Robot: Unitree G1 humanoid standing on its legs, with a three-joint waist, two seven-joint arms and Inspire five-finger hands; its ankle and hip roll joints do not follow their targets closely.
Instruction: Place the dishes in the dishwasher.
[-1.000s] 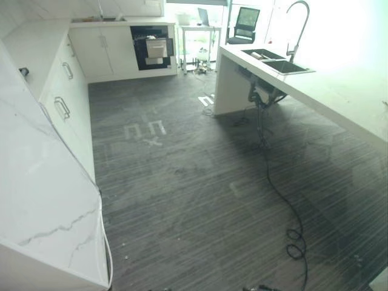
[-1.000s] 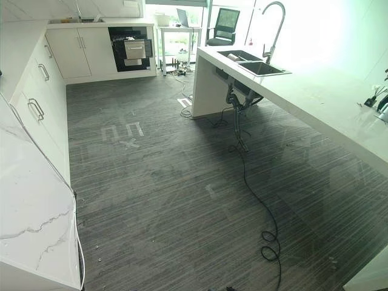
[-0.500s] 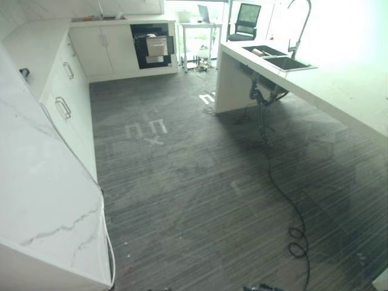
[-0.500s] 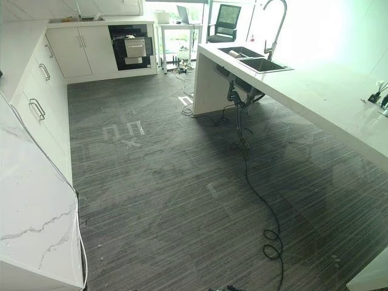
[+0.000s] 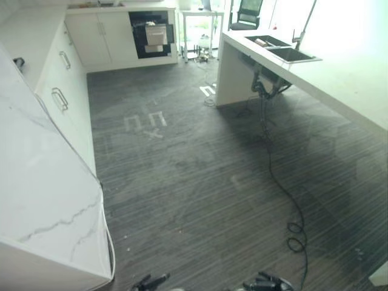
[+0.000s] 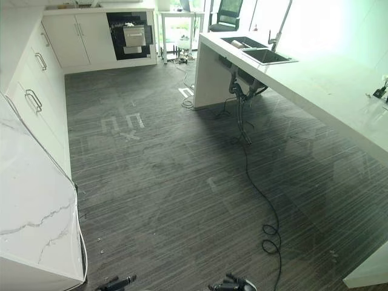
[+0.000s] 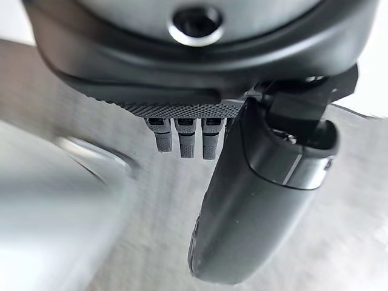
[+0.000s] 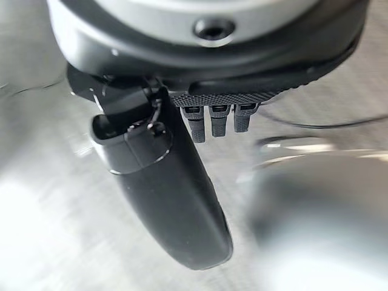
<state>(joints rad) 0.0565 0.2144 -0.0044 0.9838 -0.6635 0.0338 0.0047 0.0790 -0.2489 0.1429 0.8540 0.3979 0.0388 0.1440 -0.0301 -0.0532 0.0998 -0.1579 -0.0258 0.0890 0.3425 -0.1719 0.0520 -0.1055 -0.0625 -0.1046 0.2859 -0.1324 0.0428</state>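
**A:** Where is the dishwasher, and which way does it face?

**B:** The dishwasher [image 5: 151, 40] is a dark opening in the white cabinets along the far wall, left of centre. Its front faces the near side, with a pale rack or drawer showing in the mouth. What is inside is too small to make out.

**A:** And the dishes?

**B:** A small object lies in the sink [image 6: 257, 53] set into the white bench [image 6: 327, 91] on the right. It cannot be told whether that is a dish. The tap above the sink is cut off by the top edge.

**A:** What are the hands doing?

**B:** The left hand [image 7: 254, 200] hangs over the striped grey floor [image 5: 200, 182], fingers [image 7: 185, 136] straight and relaxed, thumb standing out, holding nothing. The right hand [image 8: 176, 200] is the same: fingers loose, nothing in it. A blurred silver-grey shape sits beside each hand and cannot be made out.

**A:** Anything else?

**B:** A white marble counter [image 5: 42, 200] runs along the left. White tape marks [image 5: 145, 121] lie on the floor midway.
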